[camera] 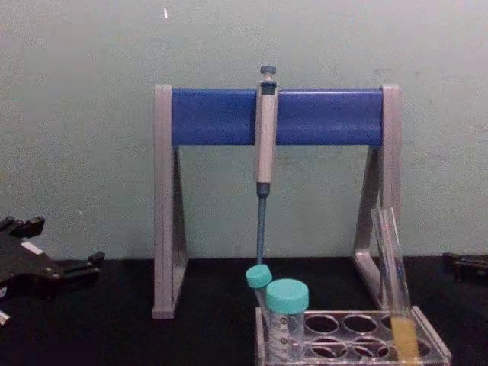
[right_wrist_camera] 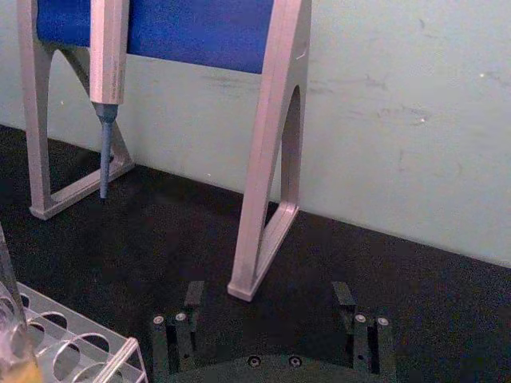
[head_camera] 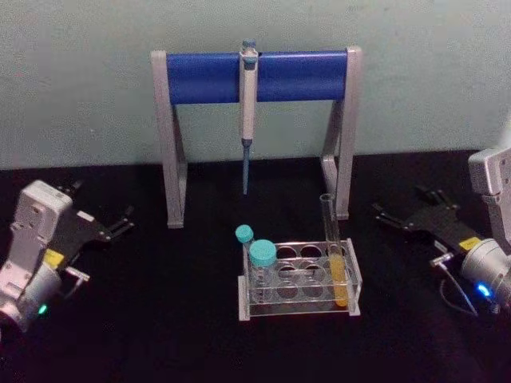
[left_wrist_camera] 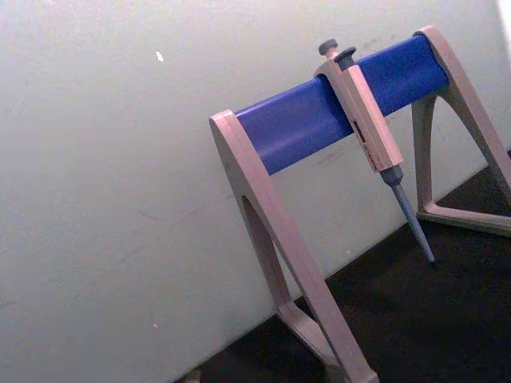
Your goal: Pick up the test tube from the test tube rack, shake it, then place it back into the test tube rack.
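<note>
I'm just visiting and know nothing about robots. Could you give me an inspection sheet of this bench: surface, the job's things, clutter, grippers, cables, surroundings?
Surface: black table, dark and matte.
Job's things: test tube stands in the right end of the test tube rack, leaning slightly, yellow-orange liquid in its lower part.
Clutter: two teal-capped tubes at the rack's left end; pipette hanging on the grey-and-blue stand behind the rack.
Grippers: left gripper open, at the table's left side, away from the rack; right gripper open, at the right side, empty.
Cables: a thin cable loops by the right wrist.
Surroundings: plain pale green wall; nothing else seen.
</note>
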`<action>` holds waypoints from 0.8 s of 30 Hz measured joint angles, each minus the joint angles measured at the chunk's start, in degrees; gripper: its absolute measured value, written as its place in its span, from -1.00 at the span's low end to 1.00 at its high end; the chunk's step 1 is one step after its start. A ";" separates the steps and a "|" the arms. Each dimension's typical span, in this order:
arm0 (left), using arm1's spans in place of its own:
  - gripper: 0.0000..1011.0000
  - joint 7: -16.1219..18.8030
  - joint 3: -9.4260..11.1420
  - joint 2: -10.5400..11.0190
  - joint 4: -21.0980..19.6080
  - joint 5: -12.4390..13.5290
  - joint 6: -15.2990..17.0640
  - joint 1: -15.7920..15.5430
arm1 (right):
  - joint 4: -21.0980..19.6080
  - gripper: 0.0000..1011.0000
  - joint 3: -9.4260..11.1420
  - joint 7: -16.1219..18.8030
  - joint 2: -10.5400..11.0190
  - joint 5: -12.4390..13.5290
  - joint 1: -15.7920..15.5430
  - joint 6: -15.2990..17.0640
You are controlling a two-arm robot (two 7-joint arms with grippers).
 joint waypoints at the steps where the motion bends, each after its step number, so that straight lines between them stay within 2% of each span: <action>1: 0.98 0.00 0.00 0.00 0.00 0.01 0.00 0.00 | 0.00 0.98 0.00 0.00 0.00 0.00 0.00 0.00; 24: 0.98 0.00 0.00 0.00 0.00 0.00 0.00 0.00 | 0.00 0.98 0.00 0.00 0.00 0.00 0.00 0.01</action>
